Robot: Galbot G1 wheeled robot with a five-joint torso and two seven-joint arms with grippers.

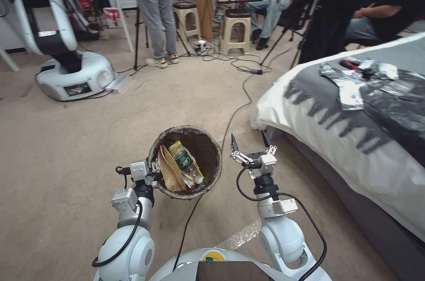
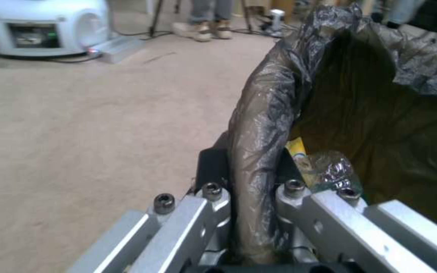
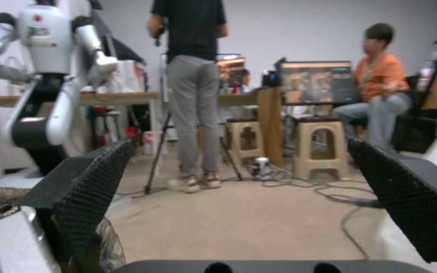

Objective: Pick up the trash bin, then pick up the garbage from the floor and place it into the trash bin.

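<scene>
While the left claw [image 1: 153,171] is clamped on the near-left rim of the trash bin [image 1: 208,150], the bin hangs tilted just above the floor [image 1: 66,148], its mouth facing up toward the head camera. Left wrist view confirms the grip: one finger [image 2: 211,167] sits outside the bag-covered rim and the other inside, with the dark liner [image 2: 264,125] pinched between them.

Inside the bin: a brown paper bag [image 1: 169,169] against the left wall, a clear bottle with a green label [image 1: 186,160] lying beside it, and a bit of yellow wrapper [image 1: 188,180] under the bottle.

Right claw [image 1: 251,143] is held just to the right of the bin, apart from it, fingers spread wide with nothing between them. Right wrist view shows both black textured pads [image 3: 92,178] well apart, the bin's liner at the edge beside one pad.

A bed [image 1: 354,148] with a white cover stands to the robot's right. A black cable [image 1: 234,113] runs across the carpet and under the bin.
</scene>
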